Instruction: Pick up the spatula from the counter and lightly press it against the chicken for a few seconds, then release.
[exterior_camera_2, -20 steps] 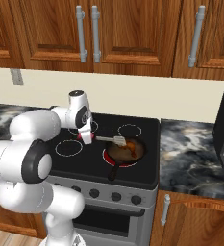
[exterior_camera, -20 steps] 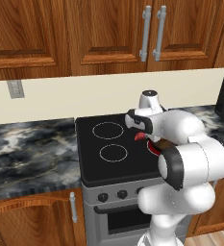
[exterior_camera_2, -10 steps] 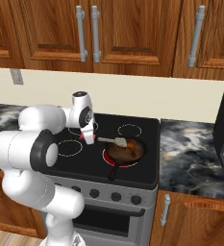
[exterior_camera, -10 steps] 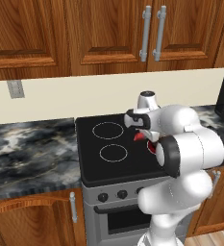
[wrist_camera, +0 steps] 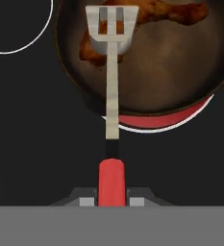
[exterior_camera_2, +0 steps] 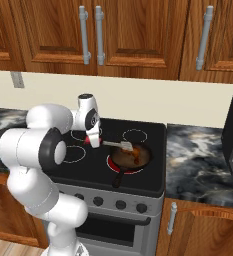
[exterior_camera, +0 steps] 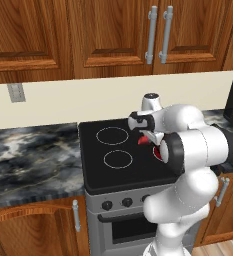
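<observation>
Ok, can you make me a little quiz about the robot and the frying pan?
1. True or false: the hand is shut on the red handle of the spatula.
2. Where is the spatula's flat end? A: lying on the counter. B: over the chicken in the pan. C: inside a cupboard.
3. Fill the gap: the burner under the pan glows ____.
Key: 1 true; 2 B; 3 red.
</observation>
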You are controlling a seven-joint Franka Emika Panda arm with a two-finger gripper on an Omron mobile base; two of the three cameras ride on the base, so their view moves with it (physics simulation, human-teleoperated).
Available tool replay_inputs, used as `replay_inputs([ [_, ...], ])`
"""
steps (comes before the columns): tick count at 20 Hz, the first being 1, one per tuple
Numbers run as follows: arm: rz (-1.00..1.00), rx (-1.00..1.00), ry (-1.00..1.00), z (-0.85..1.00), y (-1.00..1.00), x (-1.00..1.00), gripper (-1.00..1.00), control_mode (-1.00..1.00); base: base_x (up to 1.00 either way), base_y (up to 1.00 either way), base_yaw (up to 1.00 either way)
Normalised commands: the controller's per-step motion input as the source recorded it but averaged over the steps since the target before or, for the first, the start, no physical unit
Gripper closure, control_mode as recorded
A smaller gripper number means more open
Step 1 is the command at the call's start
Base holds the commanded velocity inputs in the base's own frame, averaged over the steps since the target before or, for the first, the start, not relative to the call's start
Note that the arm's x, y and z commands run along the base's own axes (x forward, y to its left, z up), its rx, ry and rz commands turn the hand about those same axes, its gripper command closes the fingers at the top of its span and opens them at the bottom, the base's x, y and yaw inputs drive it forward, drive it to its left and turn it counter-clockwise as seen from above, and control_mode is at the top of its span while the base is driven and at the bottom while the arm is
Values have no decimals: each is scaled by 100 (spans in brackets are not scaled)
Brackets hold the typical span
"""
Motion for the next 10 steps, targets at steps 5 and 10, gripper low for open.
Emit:
replay_inputs([
  [5,0,0,1,-8,-8,20,100,-100,0,0,0],
  [10,0,0,3,-16,-8,15,100,-100,0,0,0],
])
